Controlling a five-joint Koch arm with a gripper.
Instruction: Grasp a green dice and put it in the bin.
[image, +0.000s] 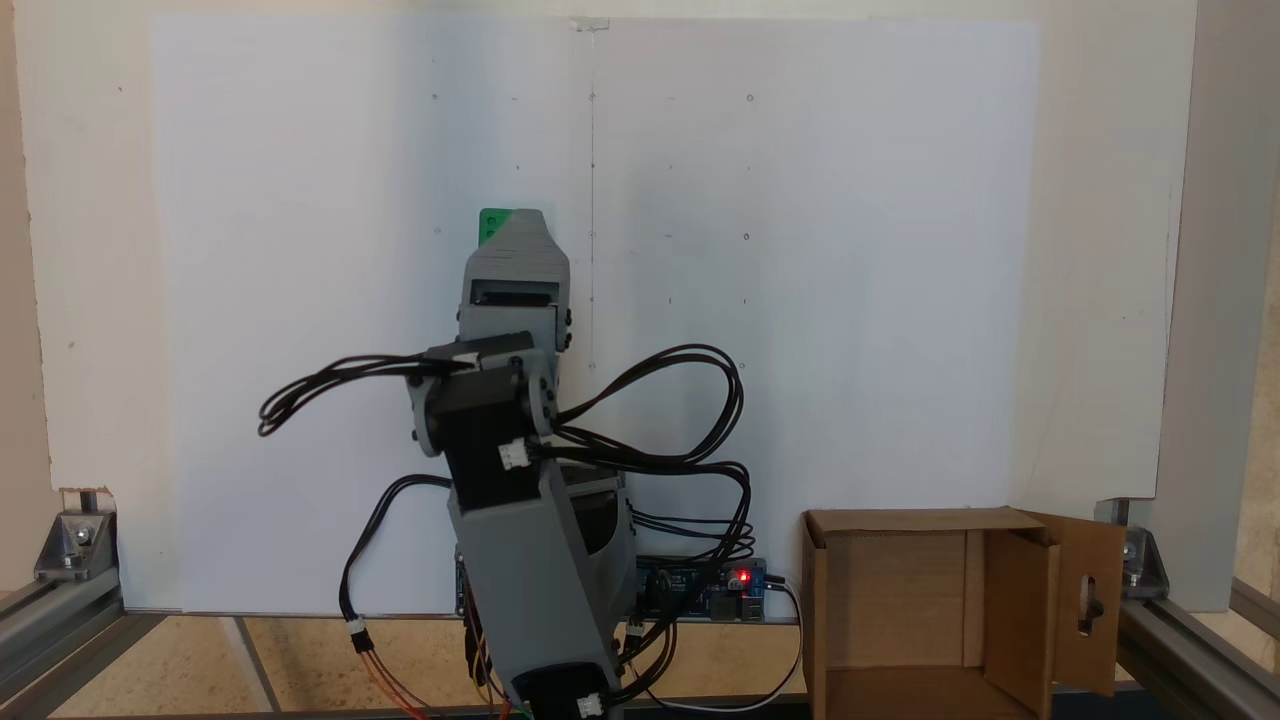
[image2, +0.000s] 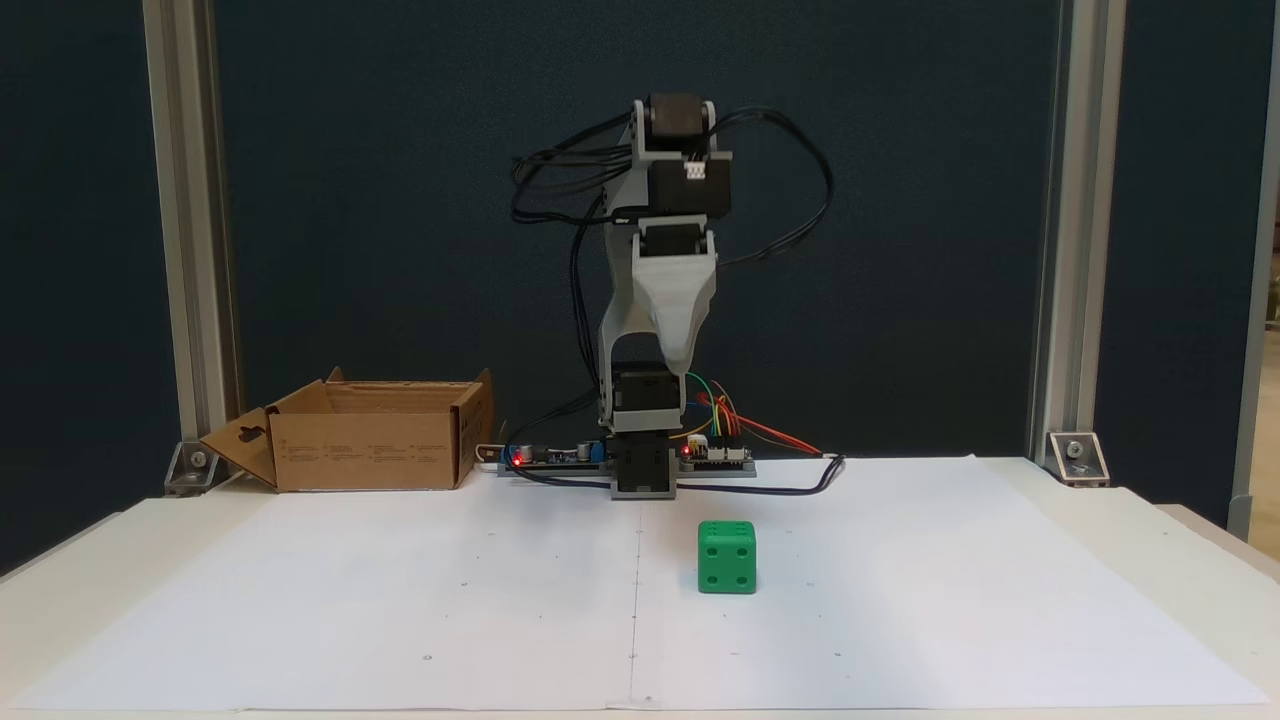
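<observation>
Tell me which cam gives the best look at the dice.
The fixed view facing the arm: the dice sits whole and unblocked on the white paper, with pips on two faces readable. In the other fixed view from behind, the gripper covers most of the dice, leaving a green sliver.

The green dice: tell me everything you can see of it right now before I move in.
The green dice is a bright green cube with rounded edges and recessed round pips, plastic by its look. In a fixed view it sits flat on the white paper, in front of the arm's base and slightly right of it, its near face showing four pips. Nothing touches it but the paper. In a fixed view, a green corner peeks from behind the arm.
</observation>
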